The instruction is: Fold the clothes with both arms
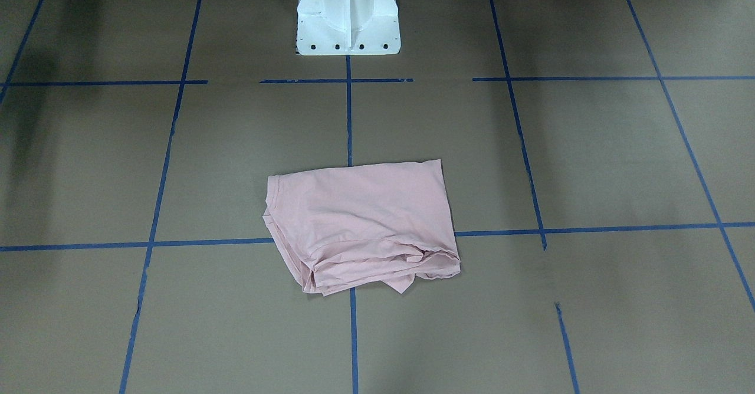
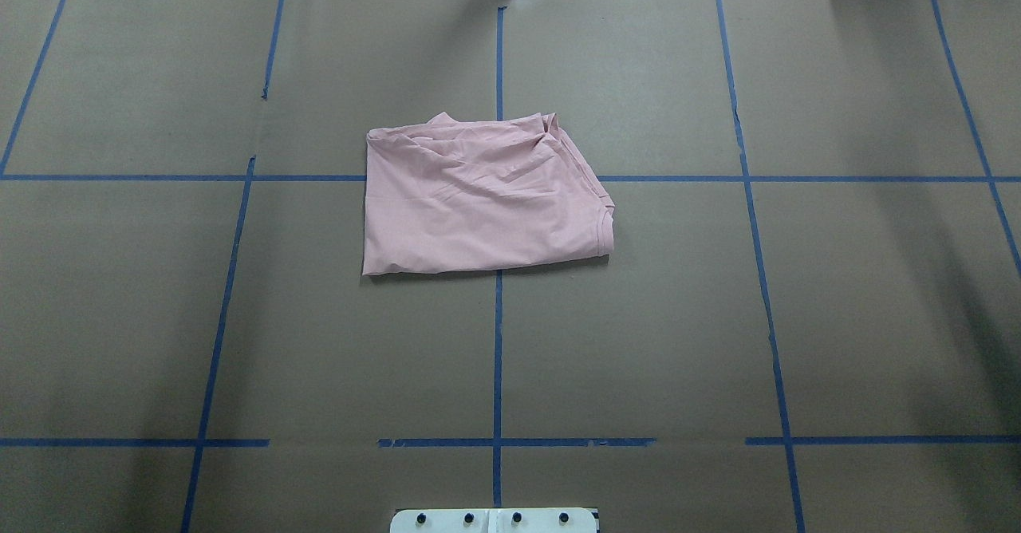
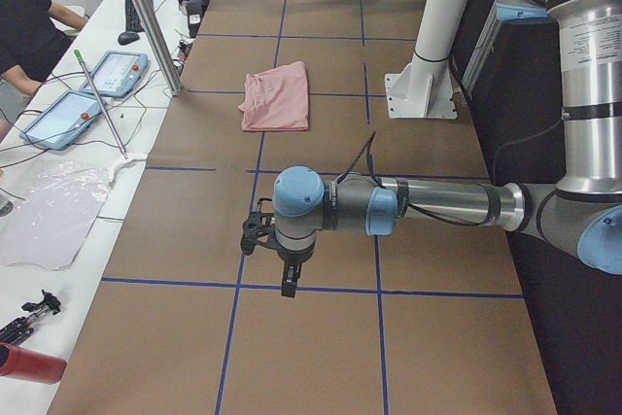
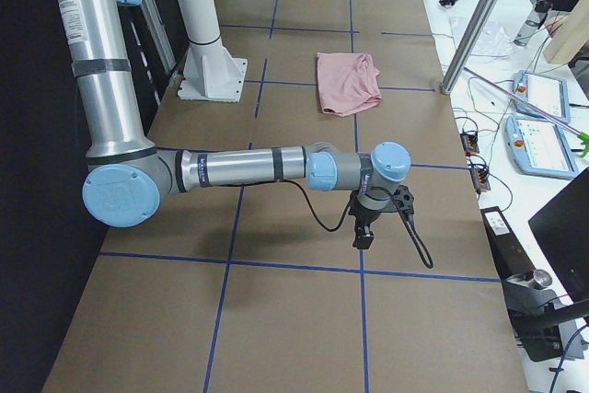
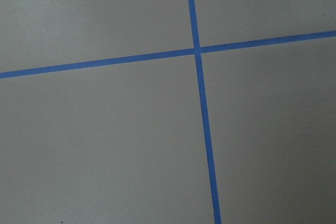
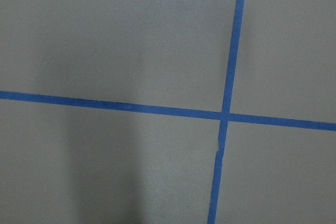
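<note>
The pale pink T-shirt (image 2: 478, 198) lies folded into a rough rectangle at the table's middle, plain side up; its print is hidden. It also shows in the front-facing view (image 1: 363, 226), the exterior left view (image 3: 277, 96) and the exterior right view (image 4: 346, 82). My left gripper (image 3: 289, 284) hangs over bare table far from the shirt, near the table's left end. My right gripper (image 4: 363, 235) hangs likewise near the right end. Both show only in the side views, so I cannot tell whether they are open or shut. The wrist views show only table.
The brown table (image 2: 638, 341) carries a grid of blue tape lines. The white pedestal base (image 1: 348, 13) stands at the robot's side. An operator (image 3: 24, 36), tablets (image 3: 117, 73) and a metal post (image 3: 146, 17) sit beyond the far edge.
</note>
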Robot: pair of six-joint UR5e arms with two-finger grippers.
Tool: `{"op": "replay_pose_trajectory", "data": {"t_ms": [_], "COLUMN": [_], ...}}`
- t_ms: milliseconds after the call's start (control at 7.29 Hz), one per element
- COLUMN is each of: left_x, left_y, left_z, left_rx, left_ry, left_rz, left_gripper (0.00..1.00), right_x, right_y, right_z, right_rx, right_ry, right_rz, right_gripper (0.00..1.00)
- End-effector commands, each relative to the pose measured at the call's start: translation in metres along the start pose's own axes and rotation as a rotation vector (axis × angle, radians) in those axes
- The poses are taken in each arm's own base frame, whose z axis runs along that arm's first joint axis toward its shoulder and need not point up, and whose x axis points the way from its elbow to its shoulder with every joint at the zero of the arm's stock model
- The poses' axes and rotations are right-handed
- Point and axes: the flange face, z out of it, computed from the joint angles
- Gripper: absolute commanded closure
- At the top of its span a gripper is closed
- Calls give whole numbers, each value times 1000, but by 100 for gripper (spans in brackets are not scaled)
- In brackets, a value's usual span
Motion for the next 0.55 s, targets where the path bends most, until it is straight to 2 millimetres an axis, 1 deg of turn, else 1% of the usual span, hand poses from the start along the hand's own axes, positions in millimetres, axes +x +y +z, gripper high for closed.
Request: {"op": "replay_pose_trajectory", "data": {"t_ms": [0, 137, 411], "left_x": [5, 9, 11], "left_y": [-3, -5, -6], "left_z": [1, 0, 2], "left_rx": [6, 8, 4], "left_ry": [49, 59, 81], "left_rz": [3, 12, 7], "left_gripper": [0, 0, 0], "right_x": [-1, -1, -1], "right_y": [0, 0, 0], "right_z": [2, 2, 2], "right_rx": [-4, -4, -4], "right_ry": [0, 0, 2], "right_rz": [-2, 0, -2], "right_gripper": [0, 0, 0]}}
